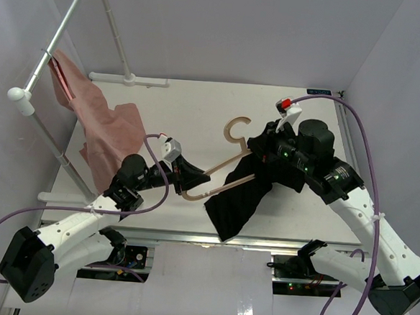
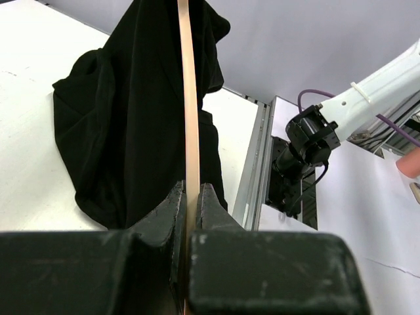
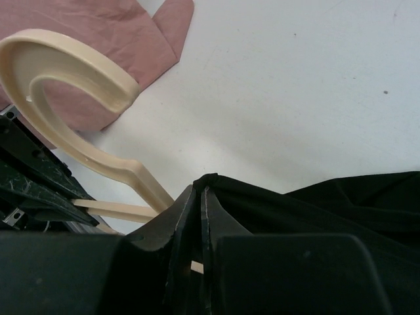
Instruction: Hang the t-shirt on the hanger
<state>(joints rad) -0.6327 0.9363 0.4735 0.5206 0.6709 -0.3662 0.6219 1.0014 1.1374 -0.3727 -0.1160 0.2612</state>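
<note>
Both arms (image 1: 83, 224) reach inward: left end effector (image 2: 190, 191) pinches the hanger (image 2: 189, 98), right end effector (image 3: 200, 191) pinches the t-shirt (image 3: 328, 210).

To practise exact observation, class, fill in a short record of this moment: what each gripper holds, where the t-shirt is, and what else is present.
left gripper: shut on a thin bar of the hanger
right gripper: shut on the t-shirt, near the hanger's neck
t-shirt: black, draped over one side of the hanger, lower part hanging down loosely
hanger hook: bare
other: pink cloth hanging from the grey rail
</note>
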